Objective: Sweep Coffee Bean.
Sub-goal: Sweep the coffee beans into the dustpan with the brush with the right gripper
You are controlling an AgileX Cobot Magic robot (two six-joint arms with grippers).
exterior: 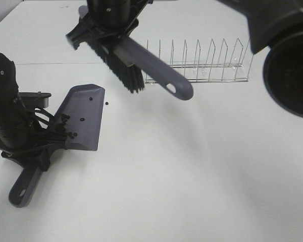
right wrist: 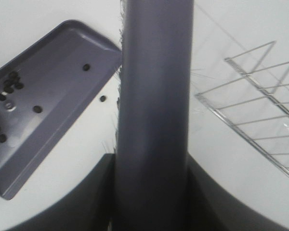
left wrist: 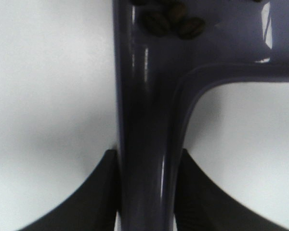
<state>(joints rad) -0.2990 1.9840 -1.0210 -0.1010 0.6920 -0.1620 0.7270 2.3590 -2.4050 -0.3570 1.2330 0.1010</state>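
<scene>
Right gripper (right wrist: 151, 192) grips the brush (right wrist: 154, 72); left gripper (left wrist: 147, 192) grips the dustpan (left wrist: 221, 43), coffee beans (left wrist: 171, 24) piled just beyond

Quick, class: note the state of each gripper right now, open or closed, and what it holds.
Left gripper: closed on the handle of the dustpan.
Right gripper: closed on the handle of the brush.

coffee beans (left wrist: 156, 21): some cropped at left wrist view's edge
dustpan (left wrist: 144, 120): cropped there too
brush (right wrist: 154, 96): bristles mostly hidden behind handle
</scene>
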